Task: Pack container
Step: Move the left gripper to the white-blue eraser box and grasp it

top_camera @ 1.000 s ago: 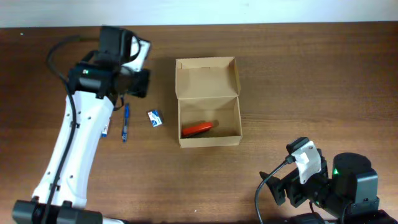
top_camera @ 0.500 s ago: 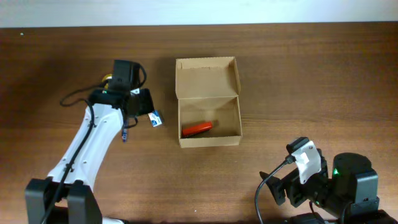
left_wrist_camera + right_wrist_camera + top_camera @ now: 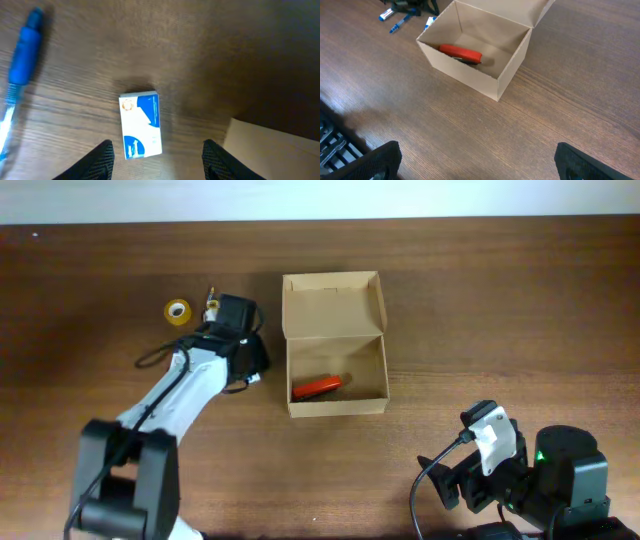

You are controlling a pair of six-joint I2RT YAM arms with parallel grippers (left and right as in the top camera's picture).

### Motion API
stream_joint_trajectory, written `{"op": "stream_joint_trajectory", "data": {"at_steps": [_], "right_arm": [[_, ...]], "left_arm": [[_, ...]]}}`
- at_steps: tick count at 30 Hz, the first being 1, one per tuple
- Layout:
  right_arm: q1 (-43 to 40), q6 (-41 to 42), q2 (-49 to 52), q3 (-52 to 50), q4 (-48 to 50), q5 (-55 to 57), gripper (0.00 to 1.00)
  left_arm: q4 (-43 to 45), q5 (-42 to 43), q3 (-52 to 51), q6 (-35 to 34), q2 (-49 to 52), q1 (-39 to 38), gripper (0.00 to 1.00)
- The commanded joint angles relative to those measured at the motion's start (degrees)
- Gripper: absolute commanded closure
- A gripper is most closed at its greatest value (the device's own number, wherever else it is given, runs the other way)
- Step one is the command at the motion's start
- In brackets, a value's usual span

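Jaws on the left arm [image 3: 185, 385] are spread apart, their two dark fingertips [image 3: 102, 161] standing on either side of a small blue-and-white carton [image 3: 140, 125] without touching it. Jaws on the right arm [image 3: 540, 475] are also parted wide and hold nothing, one fingertip [image 3: 372, 161] in each lower corner of the right wrist view.

A brown wooden worktop [image 3: 500, 300] carries everything. The white left arm reaches from the near left corner to a spot just left of the container [image 3: 335, 345], while the right arm sits folded at the near right, well apart from it.

One tan cardboard container stands near the middle of the worktop, its mouth facing up. Its long axis runs left to right in the overhead view, and its hinged flap is thrown back on the far side. One red object [image 3: 317, 387] lies on its floor, toward the near left corner.

The left wrist covers most of what lies beside the box in the overhead view. One yellow tape roll [image 3: 178, 311] sits left of that wrist, clear of the arm. Two blue pens [image 3: 400, 24] show in the right wrist view beyond the container's left wall. The carton lies flat near that wall, one blue pen to its left.
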Motion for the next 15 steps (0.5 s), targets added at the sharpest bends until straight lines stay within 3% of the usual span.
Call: {"op": "stream_joint_trajectory", "data": {"at_steps": [1, 15], "right_arm": [[-0.4, 0.0, -0.3, -0.2, 0.2, 0.5, 0.01], [-0.4, 0.0, -0.3, -0.2, 0.2, 0.5, 0.01]], "left_arm": [[0.5, -2.0, -0.7, -1.4, 2.1, 0.0, 0.44], [1.2, -3.7, -0.7, 0.3, 5.3, 0.0, 0.43]]}}
